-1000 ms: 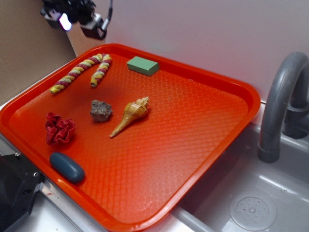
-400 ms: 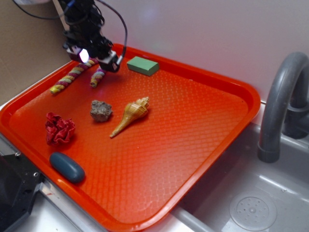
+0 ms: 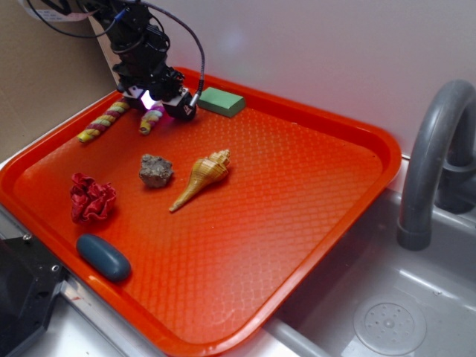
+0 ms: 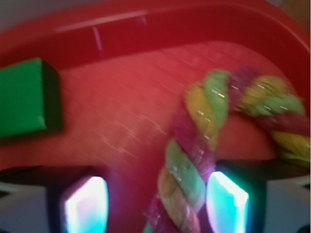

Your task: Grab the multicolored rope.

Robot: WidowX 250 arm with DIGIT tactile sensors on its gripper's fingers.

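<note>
The multicolored rope, a bent twisted cord striped yellow, maroon and cream, lies at the back left of the orange tray. My gripper hangs low over the rope's bend, hiding it in the exterior view. The blurred wrist view shows the rope running between my open jaws. It sits close to the right pad, with a wide gap to the left pad. My gripper is open and holds nothing.
A green block rests just right of the gripper near the tray's back rim. On the tray also lie a grey rock, a tan seashell, a dark red fabric ball and a blue oval. A sink and grey faucet stand right.
The gripper has come down from above the tray's back left corner and moved slightly right, now sitting low over the rope's bend. Nothing on the tray has shifted.
</note>
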